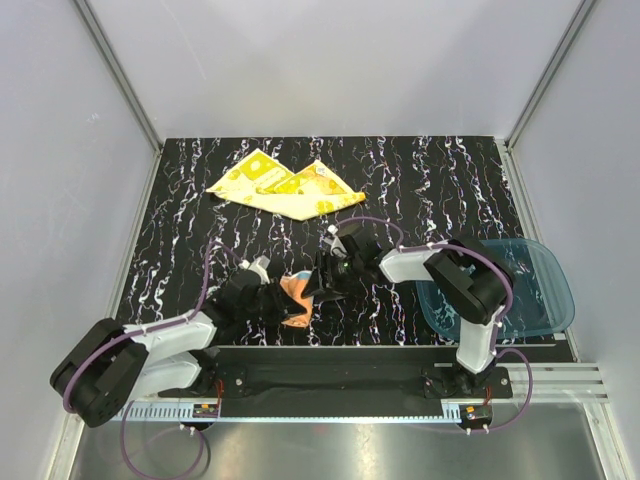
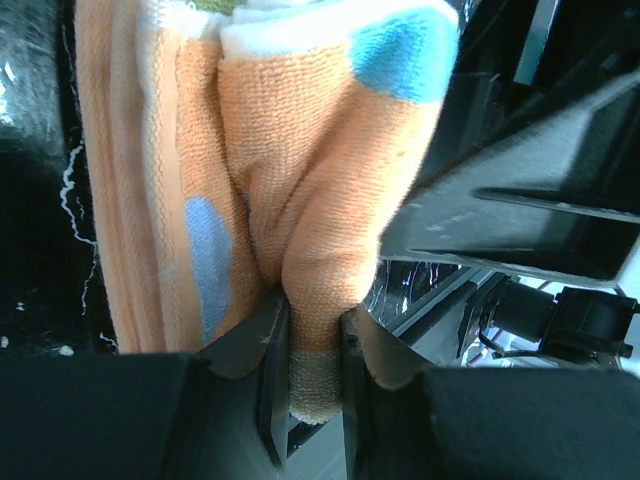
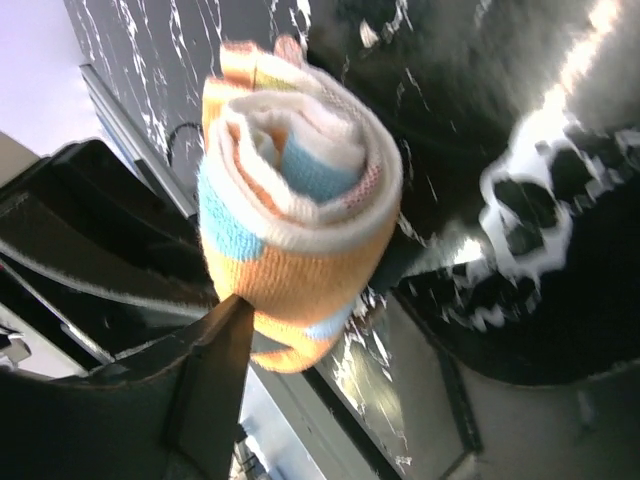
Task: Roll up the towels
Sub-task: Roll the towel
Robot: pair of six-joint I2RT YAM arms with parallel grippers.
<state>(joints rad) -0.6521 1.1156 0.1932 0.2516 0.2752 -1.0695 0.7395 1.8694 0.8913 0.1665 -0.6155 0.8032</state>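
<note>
The left jaws are clamped on the rolled orange towel point(image 2: 310, 230). The right jaws apparently touch the roll; they are apart; whether they are closing cannot be told.

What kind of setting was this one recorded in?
Probably a lab robot cell, not a home: plain pale panel walls in aluminium framing, a black white-veined tabletop, and a left arm and right arm bolted to a mounting rail.

White-and-black arms point(image 1: 408, 266), purple cables point(image 1: 205, 275)
</note>
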